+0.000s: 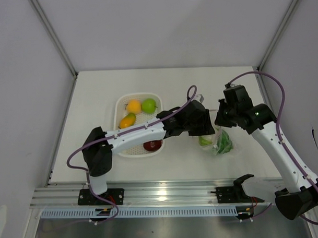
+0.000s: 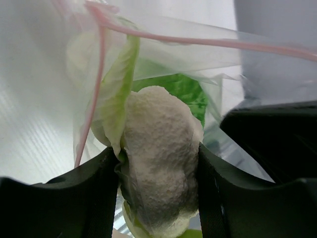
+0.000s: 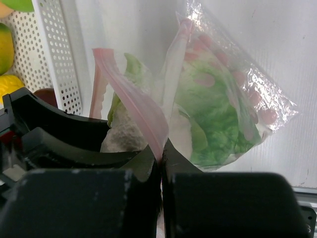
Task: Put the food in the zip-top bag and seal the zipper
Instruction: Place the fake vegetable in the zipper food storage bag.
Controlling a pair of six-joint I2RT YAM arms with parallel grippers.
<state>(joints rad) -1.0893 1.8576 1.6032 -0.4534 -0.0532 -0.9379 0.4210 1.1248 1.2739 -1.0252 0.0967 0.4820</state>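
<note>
Fruit sits in the white basket (image 1: pixel 140 95) near the middle of the table (image 1: pixel 95 90): an orange fruit (image 1: pixel 133 106), a yellow-orange fruit (image 1: pixel 127 120), a green fruit (image 1: pixel 148 105) and a red apple (image 1: pixel 152 145), half under the left arm (image 1: pixel 138 133). None of these is in the bag yet. That arm reaches across to the zip-top bag (image 1: pixel 222 143), which lies toward the right edge of the table with green inside it. The right arm (image 1: pixel 269 138) comes in from the right edge to meet it. From above I cannot tell how either pair of jaws stands.

Seen from the left wrist, the left jaws squeeze a lettuce (image 2: pixel 158 163) between them, pale end up. It is right at the bag's mouth, and the pink zipper (image 2: pixel 198 42) runs across above it. I think it is held this way so it can be pushed inside. The other lettuce (image 2: pixel 185 89) shows green deeper in.

Seen from the right wrist, the right jaws are shut tight on the zipper (image 3: pixel 136 106), pinching one lip of the bag. I think this lifts the lip so the floppy mouth does not fall closed. The other lettuce (image 3: pixel 213 109) is already inside, under the pink dots
</note>
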